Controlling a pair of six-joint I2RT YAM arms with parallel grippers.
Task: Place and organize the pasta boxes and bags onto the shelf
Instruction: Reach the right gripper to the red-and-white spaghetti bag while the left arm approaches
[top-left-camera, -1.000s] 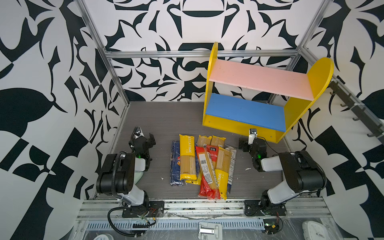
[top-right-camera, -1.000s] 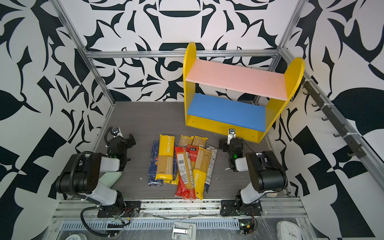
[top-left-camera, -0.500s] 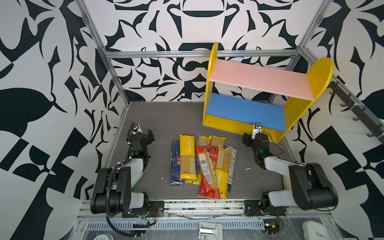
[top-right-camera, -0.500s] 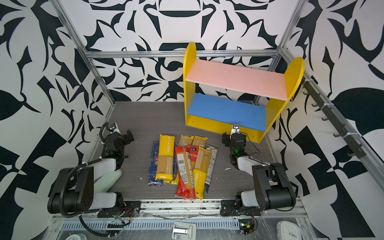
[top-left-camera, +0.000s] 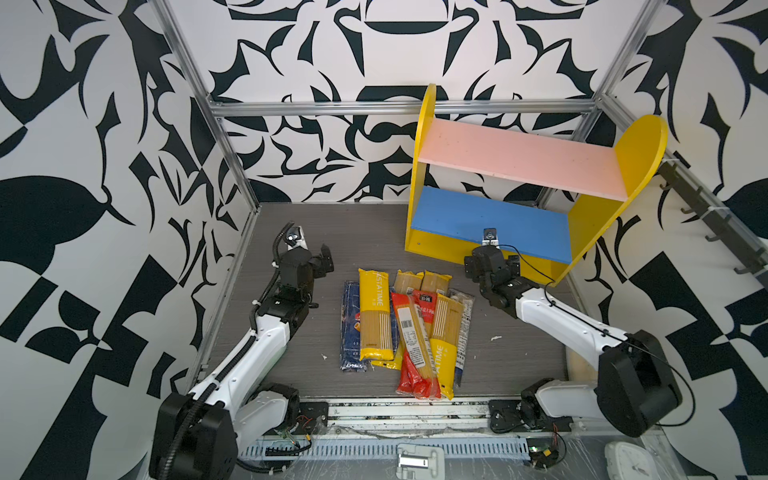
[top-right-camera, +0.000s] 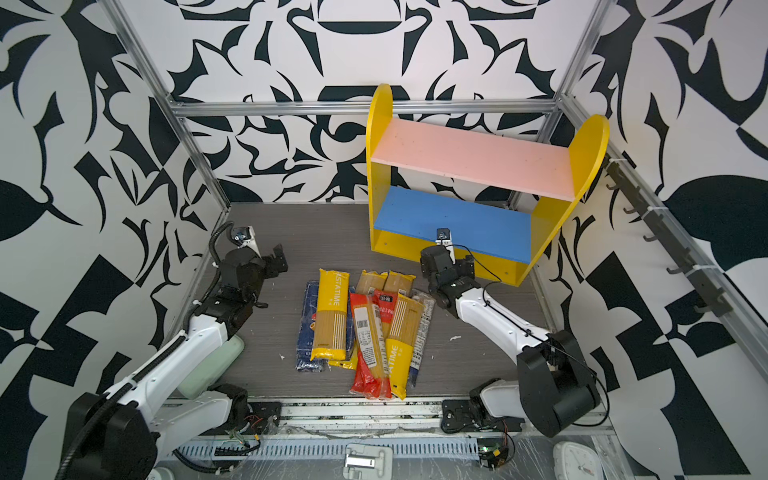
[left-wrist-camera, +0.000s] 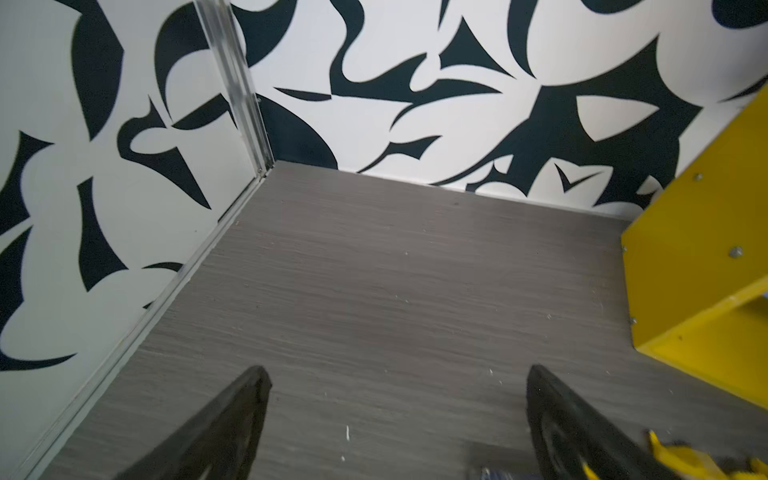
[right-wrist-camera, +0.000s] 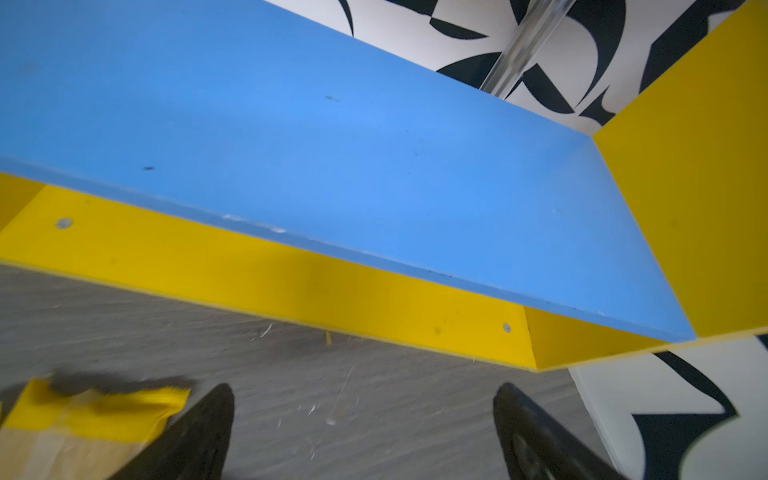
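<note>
On the grey worktop (top-left-camera: 332, 224), between the two arms, the pasta bags (top-left-camera: 409, 328) lie in one loose heap, with a dark blue pack (top-left-camera: 349, 328) at its left edge under a yellow-ended bag (top-left-camera: 375, 316). Nothing is on the shelf (top-left-camera: 594, 224) yet; its pink board (top-left-camera: 519, 162) and blue board (top-left-camera: 486, 222) carry nothing. The left pincer (left-wrist-camera: 397, 374) stands wide apart and empty, over bare worktop near the left wall (top-left-camera: 187, 249). The right pincer (right-wrist-camera: 365, 395) is also spread wide and empty, just in front of the yellow base of the shelf and facing it.

The important relation, as I judge it: both pincers point away from the heap, so the bags lie to the inner side of each one and back toward the robot. The long axis of nearly every bag runs from the front rail (top-left-camera: 407, 409) toward the back wall (top-left-camera: 332, 158), while the shelf boards run across, so a bag probably needs about a quarter turn to lie along a board. The right arm seems nearer: one yellow bag end (right-wrist-camera: 95, 407) shows just beside its finger (right-wrist-camera: 195, 436), and the shelf is directly before it. The left arm is nearer to the dark blue pack.
</note>
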